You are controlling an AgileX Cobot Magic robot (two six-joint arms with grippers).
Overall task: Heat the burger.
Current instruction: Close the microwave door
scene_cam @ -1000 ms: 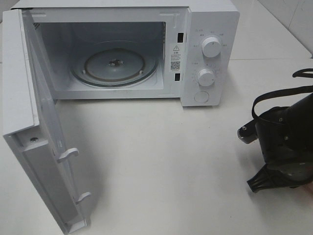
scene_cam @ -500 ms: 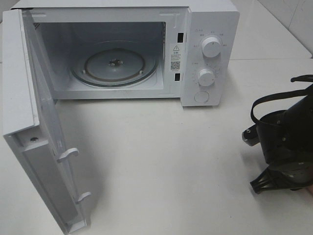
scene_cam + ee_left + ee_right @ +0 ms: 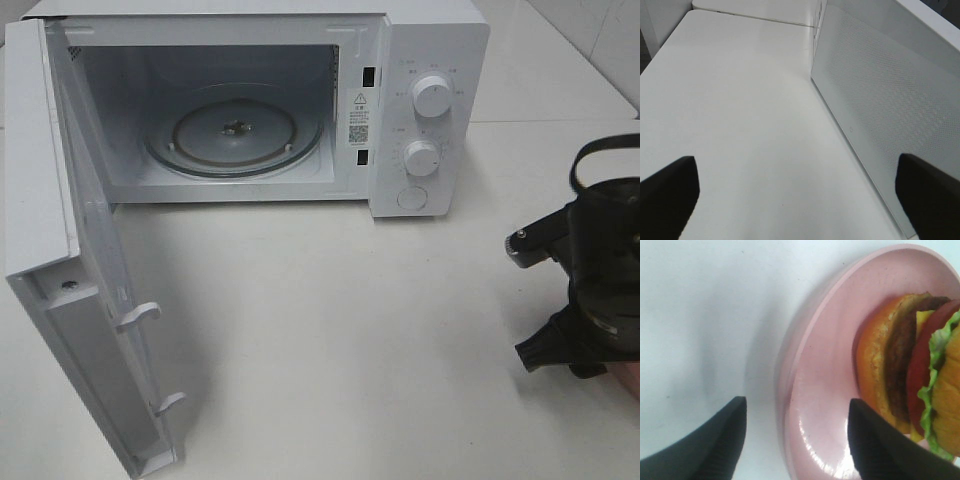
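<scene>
Right pincer (image 3: 795,440) stands part open and empty astride the rim of the pink plate (image 3: 825,365) bearing the burger (image 3: 910,375), so it seems to be letting go of the plate; next it likely draws away from that rim.

Right gripper (image 3: 795,440) jaws apart; left gripper (image 3: 800,200) jaws wide.

The right arm (image 3: 590,275) now sits further toward 3 o'clock (nearer the frame edge), its wrist turned, cable looped higher.
</scene>
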